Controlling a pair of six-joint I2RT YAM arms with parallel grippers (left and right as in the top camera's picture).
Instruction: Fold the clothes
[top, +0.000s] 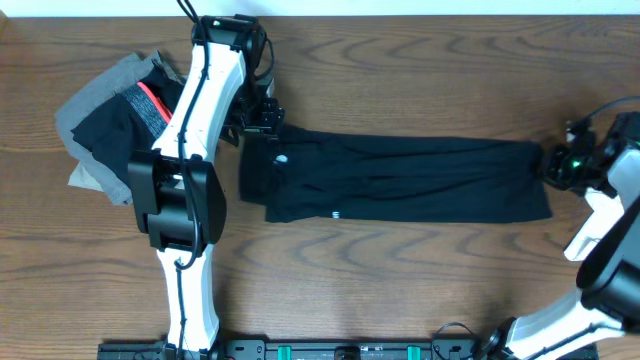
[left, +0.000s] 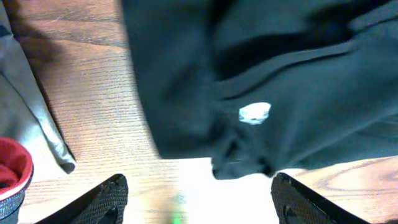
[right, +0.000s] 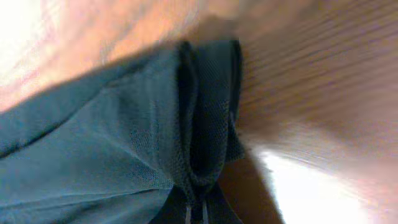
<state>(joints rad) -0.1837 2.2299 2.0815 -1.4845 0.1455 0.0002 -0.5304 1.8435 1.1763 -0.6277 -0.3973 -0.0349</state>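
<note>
1. The black shirt (top: 400, 175) lies flat across the middle of the table (top: 420, 60), folded into a long strip running left to right. Its little white label (left: 255, 113) faces up near the left end.
2. The left gripper (left: 199, 182) sits right at that left end with its jaws spread wide. Both fingers (left: 109, 199) are over bare wood and the shirt's edge is just past the tips. There's nothing between them, so it's holding zilch.
3. The right gripper (top: 560, 165) is at the opposite end of the strip. In its wrist view a bunched ridge of fabric runs straight down into the fingers. They look clamped tight on it, though the tips are mostly out of frame.
4. The rest of the clothes are in a pile (top: 110, 125) toward the table's left side, just beside the left arm (top: 195, 130). It has a grey piece, a black piece and a red band peeking out, and it's not touching the shirt.
</note>
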